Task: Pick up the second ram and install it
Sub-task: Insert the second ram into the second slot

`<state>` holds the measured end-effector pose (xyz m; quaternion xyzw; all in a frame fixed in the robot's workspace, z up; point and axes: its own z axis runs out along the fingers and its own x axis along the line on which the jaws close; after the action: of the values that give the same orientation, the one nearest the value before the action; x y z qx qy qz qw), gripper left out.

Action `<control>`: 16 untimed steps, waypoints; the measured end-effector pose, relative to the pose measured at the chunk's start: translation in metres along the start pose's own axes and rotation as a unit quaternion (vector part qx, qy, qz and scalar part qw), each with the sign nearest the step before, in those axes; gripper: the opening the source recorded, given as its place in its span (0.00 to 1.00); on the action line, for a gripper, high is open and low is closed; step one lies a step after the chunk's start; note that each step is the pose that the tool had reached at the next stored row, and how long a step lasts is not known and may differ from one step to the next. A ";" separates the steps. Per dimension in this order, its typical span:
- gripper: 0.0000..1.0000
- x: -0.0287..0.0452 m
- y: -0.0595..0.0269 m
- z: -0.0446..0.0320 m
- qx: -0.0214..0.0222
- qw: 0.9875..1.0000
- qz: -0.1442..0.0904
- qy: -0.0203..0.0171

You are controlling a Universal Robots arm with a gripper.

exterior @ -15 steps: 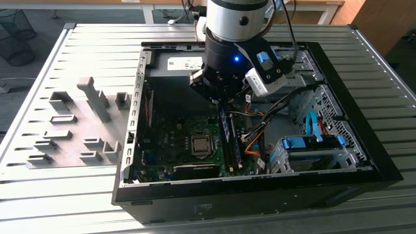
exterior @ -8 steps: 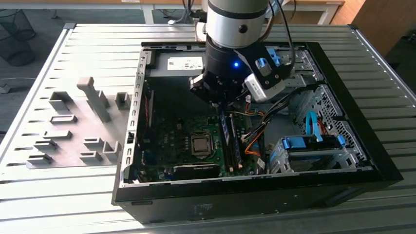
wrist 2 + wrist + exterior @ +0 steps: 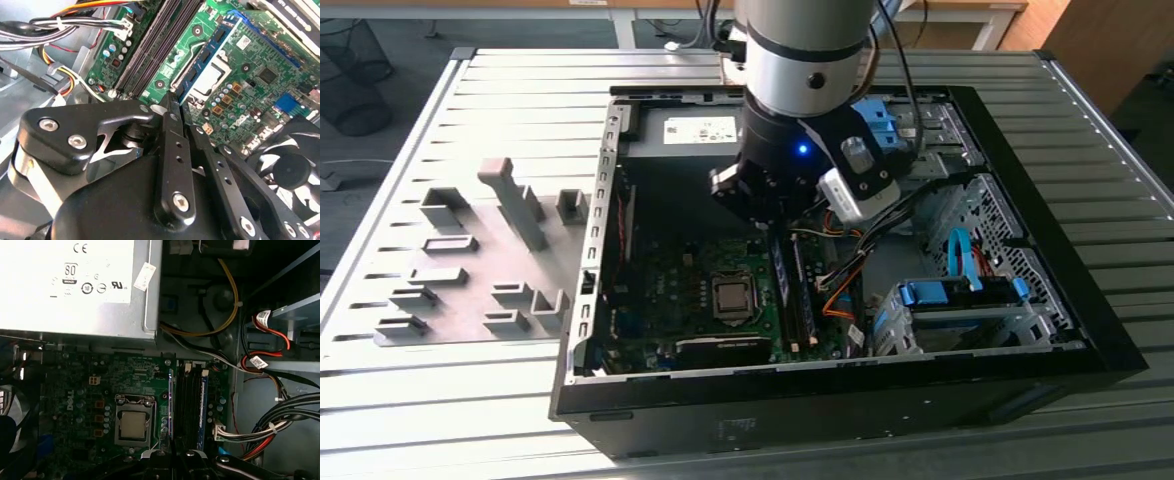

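the second ram point(image 3: 207, 57) is held on edge above the motherboard point(image 3: 100, 385), right beside the cpu socket point(image 3: 132, 425). that's inside the open pc case point(image 3: 854, 375), which takes up the side of the table point(image 3: 520, 100) toward the exterior view's right. it's not in a slot yet.

handling-wise i'd call it light and stiff but easy to hurt: thin board, little chips and a label on the faces, contacts along the bottom edge. best held by the flat faces near the top edge, square to the slot so it doesn't twist.

the tool point(image 3: 172, 97) is straight over the motherboard, clenched down narrow. its tips look pinched on the near end of the stick, so i'd say it's gripping it rather than hovering.

in the first wrist view there's another stick point(image 3: 203, 405) parked in a slot further from the socket, apart from ours.

the grey fixture blocks point(image 3: 494, 260) sit near the table edge on the exterior view's left, well apart from the tool.
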<state>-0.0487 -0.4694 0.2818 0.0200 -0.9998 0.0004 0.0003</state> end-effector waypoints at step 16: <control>0.14 -0.0067 -0.0033 0.0252 0.000 1.000 0.018 0.000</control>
<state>-0.0419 -0.4725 0.2566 0.0021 -1.0000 0.0003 0.0003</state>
